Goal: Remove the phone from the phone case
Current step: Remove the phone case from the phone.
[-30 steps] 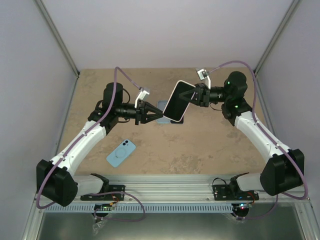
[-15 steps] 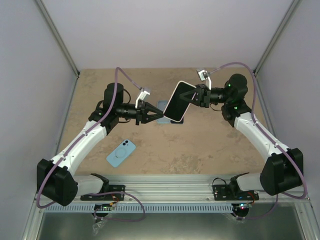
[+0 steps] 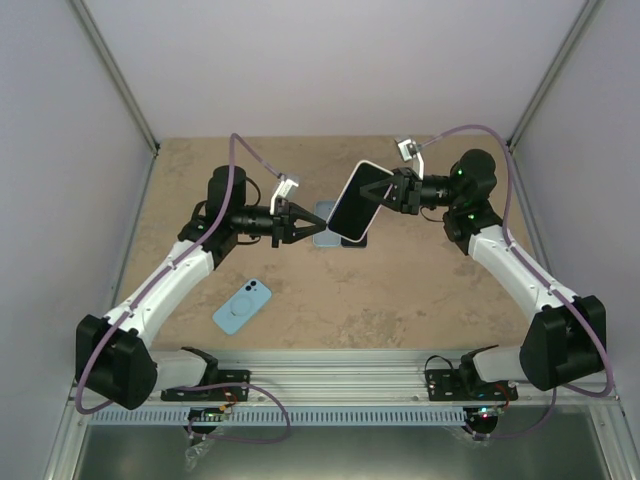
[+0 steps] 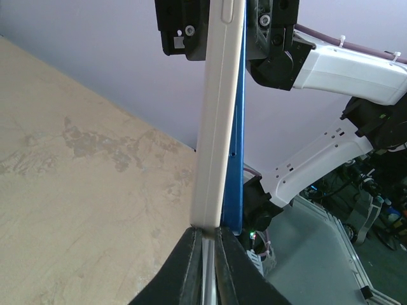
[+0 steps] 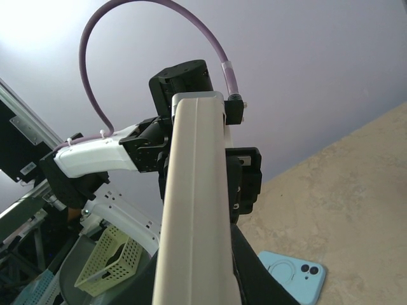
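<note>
Holding the cream-coloured phone case aloft over the sandy stone-patterned desk, midway between the two arms, tilted with the dark screen turned up toward the overhead camera. Clamped across its far upper end by the right claw, closed firmly on it, presumably as the anchor for prying from the other side. Lifted clear of the desk, leaving both ends open to reach.

Facing it from the opposite side, the left claw, narrowed almost to a point and set against the lower end of the case. Seen from the left wrist as two dark fingers converging just under the cream edge, with only a thin sliver of gap between. Hard to tell whether nipping a lip of the case or merely pushing at it.

Beside the cream edge in that same view, a slim blue phone, standing out of the case at the end near the left claw and narrowing from view toward the right one, apparently only partly freed. Probably the step in hand: working the lower corner loose, case against phone, with the opposed grips giving the pull something to act against.

Lying flat on the desk near the left arm, well apart from the action, a pale blue phone-shaped slab with a round ring and twin lenses. Under the raised case, a flat grey-blue rectangle, mostly hidden.
</note>
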